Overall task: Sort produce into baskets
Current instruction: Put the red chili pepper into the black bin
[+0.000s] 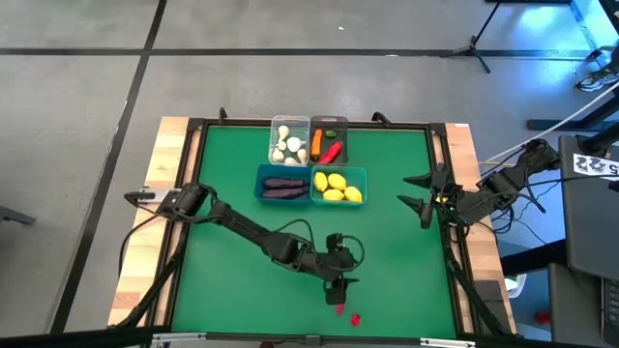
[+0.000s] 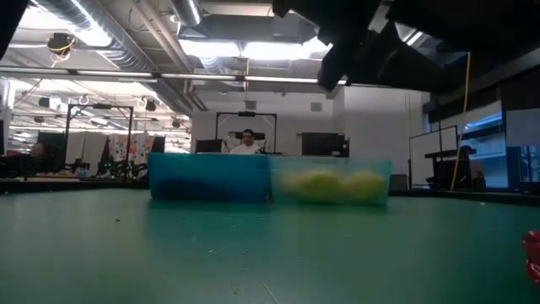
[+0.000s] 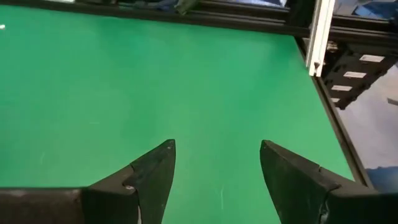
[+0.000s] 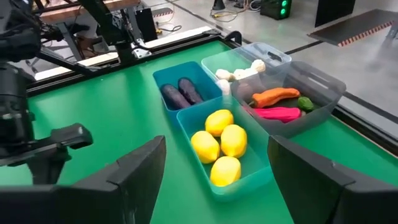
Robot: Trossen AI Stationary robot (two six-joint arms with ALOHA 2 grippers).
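Observation:
Four baskets stand clustered at the far middle. The clear one [image 1: 289,140] holds white garlic, the dark grey one [image 1: 329,143] holds a carrot, a red chili and a green piece, and the teal ones hold eggplants [image 1: 282,184] and lemons [image 1: 338,186]. Two small red pieces [image 1: 339,309] [image 1: 355,318] lie on the mat near the front edge. My left gripper [image 1: 337,290] is open and empty, just on the far side of the nearer red piece; its wrist view [image 3: 217,168] shows only bare mat between the fingers. My right gripper [image 1: 426,198] waits open at the table's right side, facing the baskets [image 4: 217,168].
The green mat [image 1: 232,280] is framed by a black rail and wooden borders. In the low view a red piece [image 2: 531,253] shows at the right edge, in front of the teal baskets [image 2: 209,177]. A person sits in the room far behind them.

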